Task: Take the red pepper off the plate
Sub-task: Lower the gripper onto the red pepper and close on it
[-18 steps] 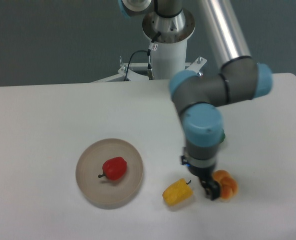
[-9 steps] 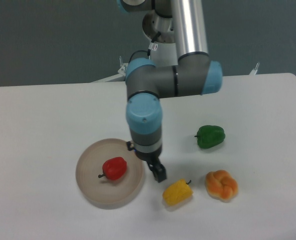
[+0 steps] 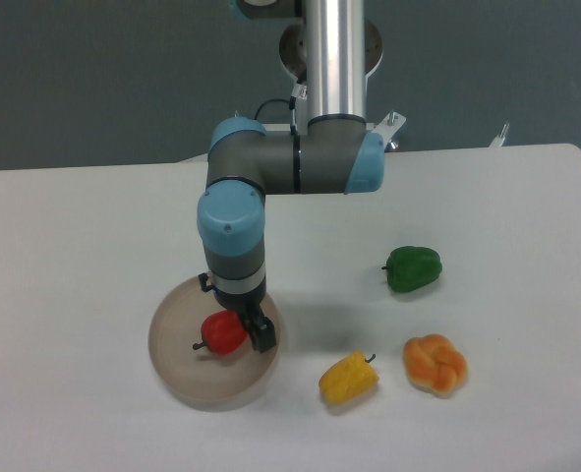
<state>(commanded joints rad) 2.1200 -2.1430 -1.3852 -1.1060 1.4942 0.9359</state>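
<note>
The red pepper point(image 3: 221, 334) lies on the round beige plate point(image 3: 177, 349) at the front left of the table, its dark stem pointing left. My gripper point(image 3: 243, 332) points straight down over the plate, right at the pepper. One dark finger point(image 3: 261, 334) stands against the pepper's right side. The other finger is hidden behind the pepper and the wrist. The jaws look open around the pepper, which still rests on the plate.
A yellow pepper point(image 3: 348, 380) lies just right of the plate. An orange bread roll point(image 3: 435, 364) lies further right. A green pepper point(image 3: 413, 268) sits behind them. The arm's base stands at the table's far edge.
The gripper has swung left from beside the orange bread roll, past the yellow pepper, and now sits over the plate at the red pepper. The peppers have not moved.
</note>
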